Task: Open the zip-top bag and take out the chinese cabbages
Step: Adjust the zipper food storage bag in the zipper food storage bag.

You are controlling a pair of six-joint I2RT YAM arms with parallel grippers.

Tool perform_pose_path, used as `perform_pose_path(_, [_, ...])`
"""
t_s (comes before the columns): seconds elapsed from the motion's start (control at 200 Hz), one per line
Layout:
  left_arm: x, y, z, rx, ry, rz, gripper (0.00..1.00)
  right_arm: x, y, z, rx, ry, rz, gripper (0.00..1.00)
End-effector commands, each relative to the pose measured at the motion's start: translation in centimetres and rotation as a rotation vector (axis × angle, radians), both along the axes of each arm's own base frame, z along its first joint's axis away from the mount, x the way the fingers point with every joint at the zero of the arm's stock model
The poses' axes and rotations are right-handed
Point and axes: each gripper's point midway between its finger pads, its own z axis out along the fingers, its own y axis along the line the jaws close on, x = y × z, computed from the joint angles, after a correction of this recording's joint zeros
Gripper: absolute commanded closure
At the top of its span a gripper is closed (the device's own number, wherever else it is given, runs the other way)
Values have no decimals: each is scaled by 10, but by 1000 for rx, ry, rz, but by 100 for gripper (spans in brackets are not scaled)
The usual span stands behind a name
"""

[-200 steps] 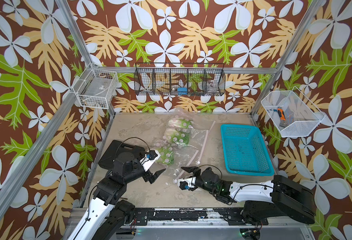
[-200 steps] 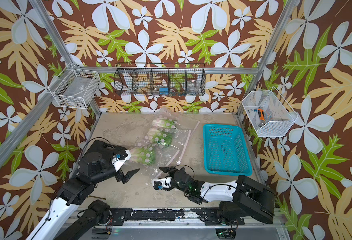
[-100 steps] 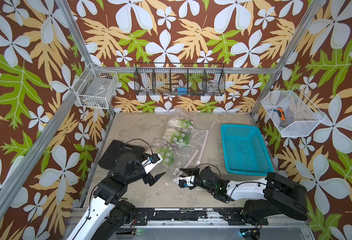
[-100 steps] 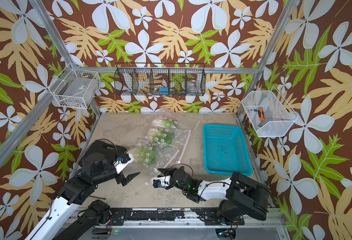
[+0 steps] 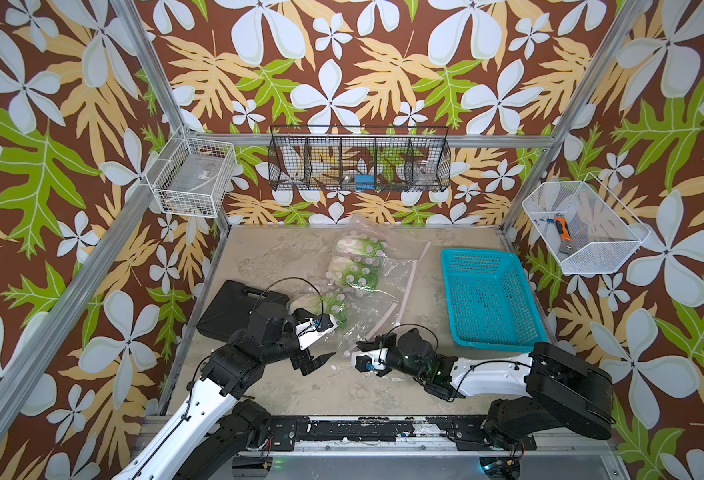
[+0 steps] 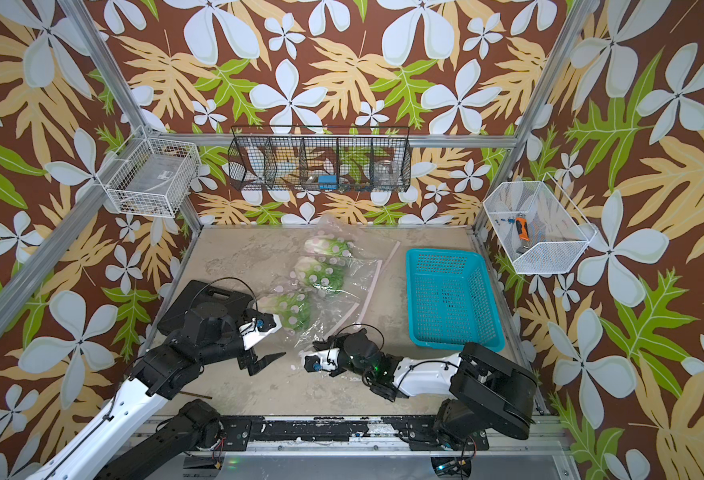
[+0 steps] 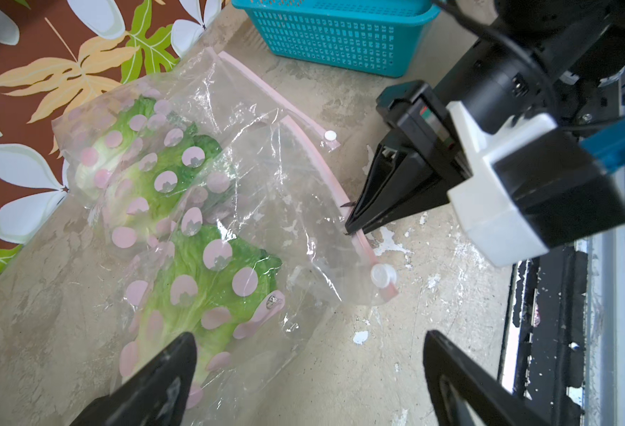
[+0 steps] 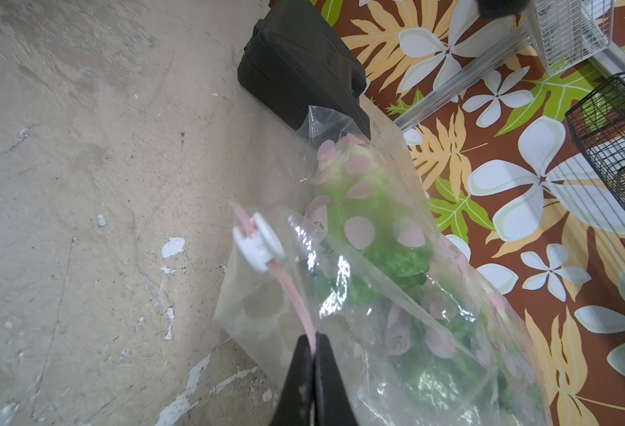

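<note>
Three chinese cabbages [image 5: 352,272] sit inside clear pink-dotted zip-top bags [image 5: 377,305], mid tabletop [image 5: 259,257], btwn the black case [image 5: 230,307] and teal basket [image 5: 487,299]. I see my right gripper [image 8: 314,343] pinched fully shut on one bag's pink zip strip [image 8: 296,302], just beside the white slider [image 8: 257,245]. Left gripper [image 7: 307,337] gapes wide, empty, over the bags' near end.

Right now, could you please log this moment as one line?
right fingers: shut on zip strip | left fingers: open | chinese cabbages: inside bags

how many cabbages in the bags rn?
3, all inside zip-top bags: far cabbage toward the back wall, middle cabbage just nearer, near cabbage beside the black case. None seems hidden, though glare blurs detail.
</note>
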Motion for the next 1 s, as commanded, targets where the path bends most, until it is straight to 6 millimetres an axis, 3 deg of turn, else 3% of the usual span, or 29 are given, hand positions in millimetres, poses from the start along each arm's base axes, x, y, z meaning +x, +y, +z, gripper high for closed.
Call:
perform_pose_path(0.0, [2,4,1,51,-60,-18,4,-2,0,6,-5,10,10,100])
perform_pose_path(0.14, [-2,-3,13,34,-133,-88,12,-13,2,12,-16,68,61,100])
perform_pose_path(0.23, [-6,-11,25,-5,-170,-140,23,-21,5,23,17,118,88,100])
perform_pose_path(0.42, [-13,-24,45,-96,-234,-203,37,-22,3,58,155,201,100,100])
perform_pose_path(0.505, [-18,-28,42,-109,-210,-232,39,-21,3,66,177,233,102,100])
perform_pose_path(0.681, [-26,-39,28,-96,-166,-265,36,-18,4,63,160,278,101,100])
perform_pose_path(0.856, [-30,-40,34,-105,-183,-261,35,-15,8,68,171,314,102,100])
perform_pose_path(0.996, [-31,-37,36,-111,-187,-244,42,-10,7,72,180,326,91,100])
